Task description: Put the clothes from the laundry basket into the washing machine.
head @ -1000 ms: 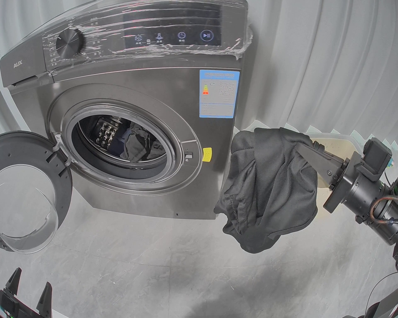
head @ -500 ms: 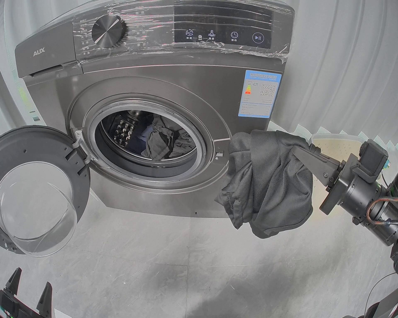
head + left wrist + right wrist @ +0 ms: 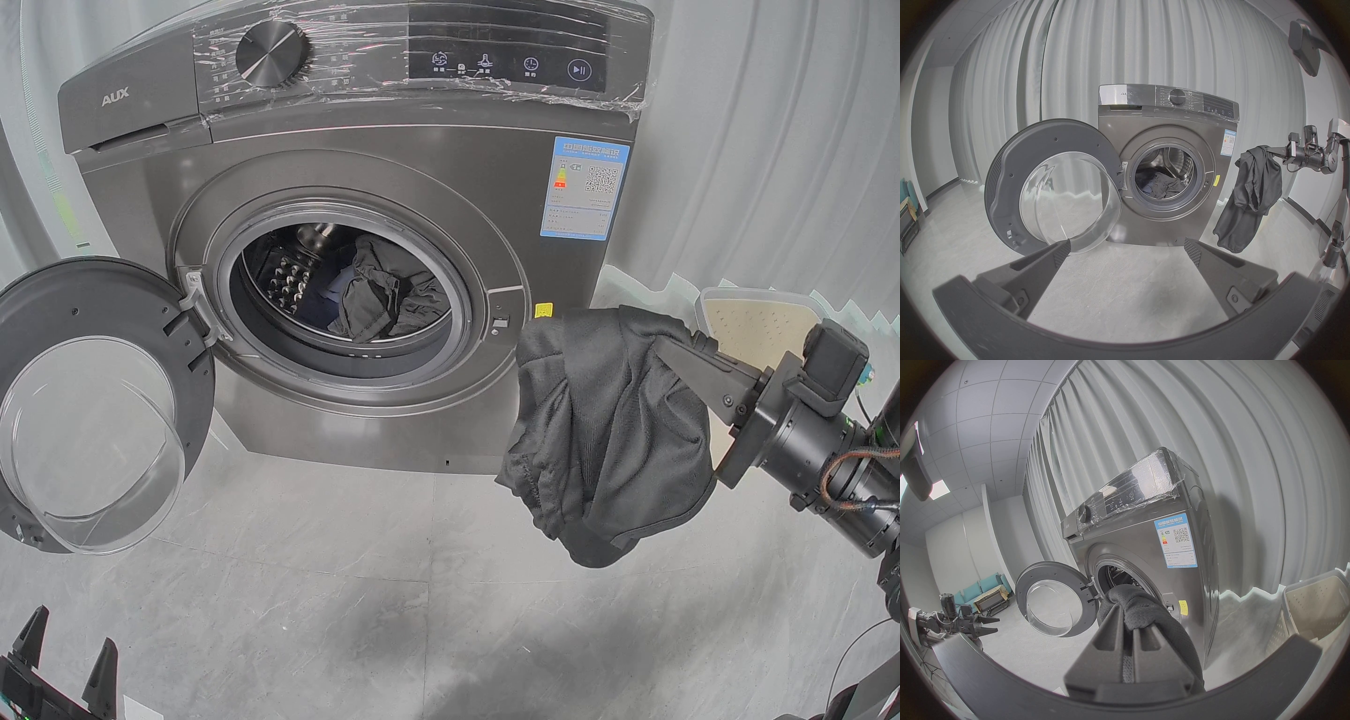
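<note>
The grey washing machine [image 3: 375, 150] stands ahead with its round door [image 3: 89, 403] swung open to the left. Dark clothes [image 3: 389, 300] lie inside the drum. My right gripper [image 3: 677, 354] is shut on a black garment [image 3: 609, 441] that hangs in the air to the right of the drum opening, at about door height. In the right wrist view the black garment [image 3: 1143, 613] bulges over the closed fingers. The cream laundry basket [image 3: 755, 323] sits behind that arm by the curtain. Low at the left, my left gripper [image 3: 66, 656] is open and holds nothing.
White curtains [image 3: 769, 141] hang behind and beside the machine. The open door juts out over the grey tile floor [image 3: 328, 581] on the left. Bare floor lies in front of the machine.
The head view has shifted, bringing the machine more to the centre. The right gripper with the black garment sits slightly lower and closer to the machine front. The left gripper has moved a short way at the same height.
</note>
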